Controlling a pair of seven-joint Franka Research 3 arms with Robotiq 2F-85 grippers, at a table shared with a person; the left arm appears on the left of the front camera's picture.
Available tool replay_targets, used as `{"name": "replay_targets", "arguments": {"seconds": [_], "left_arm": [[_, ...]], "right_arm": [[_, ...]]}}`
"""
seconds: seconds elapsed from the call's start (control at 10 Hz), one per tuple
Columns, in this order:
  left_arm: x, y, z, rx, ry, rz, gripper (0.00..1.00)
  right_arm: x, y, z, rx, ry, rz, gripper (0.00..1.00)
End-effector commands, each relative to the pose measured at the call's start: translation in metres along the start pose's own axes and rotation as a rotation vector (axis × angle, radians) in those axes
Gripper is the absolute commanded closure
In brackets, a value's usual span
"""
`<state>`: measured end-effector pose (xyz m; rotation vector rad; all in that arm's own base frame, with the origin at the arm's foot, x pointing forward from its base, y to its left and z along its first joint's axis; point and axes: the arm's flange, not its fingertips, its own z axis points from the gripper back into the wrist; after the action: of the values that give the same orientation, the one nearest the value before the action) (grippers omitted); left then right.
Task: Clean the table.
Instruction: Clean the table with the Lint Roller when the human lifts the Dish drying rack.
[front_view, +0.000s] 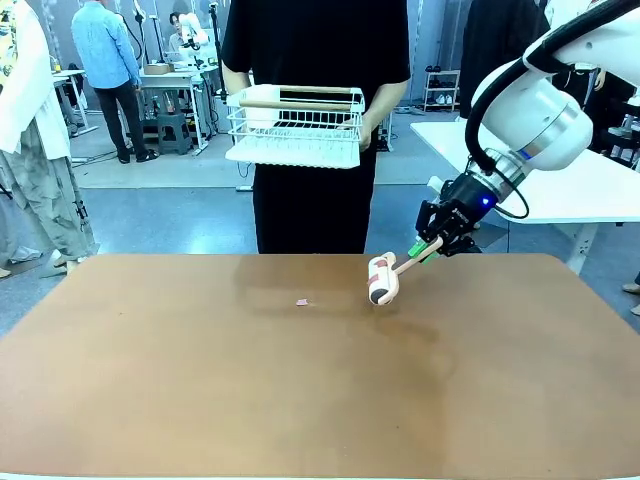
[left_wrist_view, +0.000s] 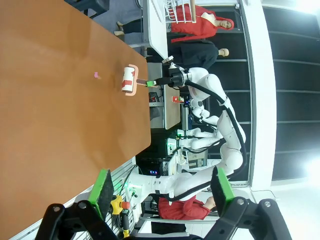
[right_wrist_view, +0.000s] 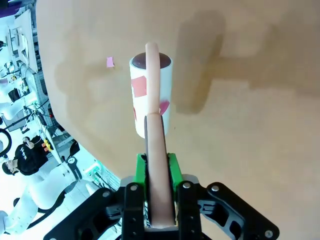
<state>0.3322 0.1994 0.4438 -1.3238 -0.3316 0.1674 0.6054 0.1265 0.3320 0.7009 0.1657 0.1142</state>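
Observation:
The terracotta table (front_view: 200, 380) spreads across the front view. My right gripper (front_view: 428, 246) is shut on the pale handle of a lint roller (front_view: 382, 279), whose white roll carries pink scraps and hovers near the table's far edge. In the right wrist view the lint roller (right_wrist_view: 150, 95) points away between the green pads (right_wrist_view: 172, 165). One small pink scrap (front_view: 302, 301) lies on the table left of the roller, also the scrap (right_wrist_view: 110, 62) and the scrap (left_wrist_view: 96, 75). My left gripper (left_wrist_view: 160, 187) is open with nothing between its fingers, off the table's side.
A person stands at the far side holding a white wire rack (front_view: 297, 125) above the table. A white-topped table (front_view: 560, 180) stands at the back right. In the left wrist view the right arm (left_wrist_view: 210, 90) reaches over the table's edge.

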Motion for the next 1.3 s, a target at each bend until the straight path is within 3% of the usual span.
{"name": "replay_targets", "arguments": {"seconds": [0.0, 0.5, 1.2], "left_arm": [[-0.001, -0.001, 0.002, -0.005, -0.003, -0.005, 0.0], [-0.001, -0.001, 0.002, -0.005, -0.003, -0.005, 0.0], [-0.001, -0.001, 0.002, -0.005, -0.003, -0.005, 0.0]], "right_arm": [[0.007, 0.002, -0.016, -0.024, -0.016, 0.002, 0.79], [0.044, 0.006, -0.085, -0.055, 0.097, -0.054, 0.79], [0.08, 0.066, -0.212, -0.176, 0.396, 0.06, 0.79]]}}
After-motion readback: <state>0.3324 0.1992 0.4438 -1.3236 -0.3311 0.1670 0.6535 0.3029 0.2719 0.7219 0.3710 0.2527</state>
